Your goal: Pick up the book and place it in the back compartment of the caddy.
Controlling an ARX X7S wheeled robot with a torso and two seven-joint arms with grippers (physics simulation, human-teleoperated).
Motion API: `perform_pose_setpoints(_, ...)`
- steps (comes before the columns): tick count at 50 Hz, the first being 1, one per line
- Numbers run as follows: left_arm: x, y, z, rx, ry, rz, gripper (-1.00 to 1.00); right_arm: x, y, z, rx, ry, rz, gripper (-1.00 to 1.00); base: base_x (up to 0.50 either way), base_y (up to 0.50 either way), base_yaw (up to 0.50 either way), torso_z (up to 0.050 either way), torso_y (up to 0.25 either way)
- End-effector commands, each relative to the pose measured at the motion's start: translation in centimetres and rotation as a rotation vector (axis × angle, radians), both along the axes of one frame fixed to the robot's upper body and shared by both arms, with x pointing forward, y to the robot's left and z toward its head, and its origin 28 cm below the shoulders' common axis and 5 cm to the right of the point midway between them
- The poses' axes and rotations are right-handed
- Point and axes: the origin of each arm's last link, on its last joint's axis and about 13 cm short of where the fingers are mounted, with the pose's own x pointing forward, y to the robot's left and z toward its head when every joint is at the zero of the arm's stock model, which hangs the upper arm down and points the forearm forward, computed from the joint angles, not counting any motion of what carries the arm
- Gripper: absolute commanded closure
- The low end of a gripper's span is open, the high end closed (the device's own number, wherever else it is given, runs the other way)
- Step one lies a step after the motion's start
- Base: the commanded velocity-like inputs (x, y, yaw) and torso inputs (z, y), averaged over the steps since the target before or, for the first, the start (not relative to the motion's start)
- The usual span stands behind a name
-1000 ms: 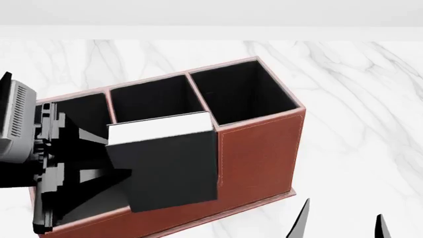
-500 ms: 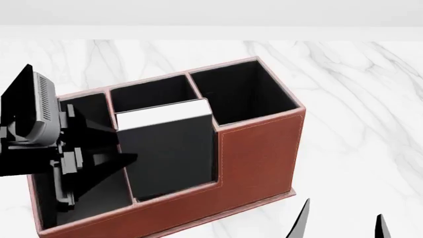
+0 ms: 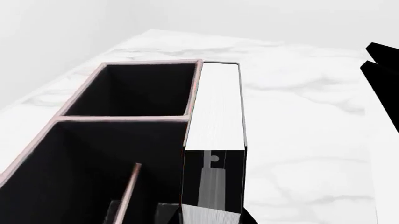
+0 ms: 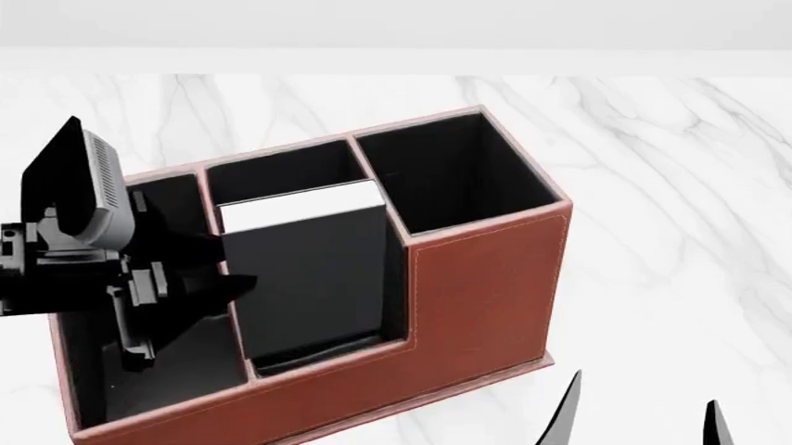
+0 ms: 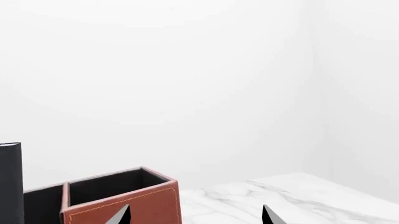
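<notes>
Over the low-walled middle part (image 4: 325,357) of the reddish-brown leather-look caddy (image 4: 483,287), the thick black hardback book (image 4: 315,278) is upright. Whether the left gripper (image 4: 185,292) pinches it I cannot tell; carry it further back and lower it into the back compartment before releasing. The right gripper (image 4: 637,422) has its fingers spread, idle.

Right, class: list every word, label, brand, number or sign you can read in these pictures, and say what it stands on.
None can be read.
Book: plain black cover, blank white page edges.
Caddy: reddish-brown outside with stitching only, black inside, no lettering.
Left gripper: dark parts, no label readable.
Marble table: grey veins only.
</notes>
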Motion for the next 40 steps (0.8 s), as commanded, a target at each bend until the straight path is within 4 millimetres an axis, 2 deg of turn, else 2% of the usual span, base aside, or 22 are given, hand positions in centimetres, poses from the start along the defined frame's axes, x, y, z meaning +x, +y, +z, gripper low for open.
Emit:
perform_pose_setpoints(1,1.0,0.1,0.5,-0.077,-0.003,0.006,1.0,-0.1,0.0,0.0,-0.001,0.001,0.0,-1.0,0.0,0.0,0.0,0.0,0.0)
perform_pose_setpoints(20,2.3,-0.1,0.4,-0.116,0.022,0.009,1.0,0.0,0.0,0.0,0.0,0.002,0.001,-1.0,0.0,0.0,0.0,0.0,0.002)
perform_pose_setpoints(40,2.5,-0.7,0.6,-0.127,0.005,-0.01,1.0,0.1,0.1,-0.1,-0.001,0.006,0.002,-1.0,0.0,0.0,0.0,0.001,0.001)
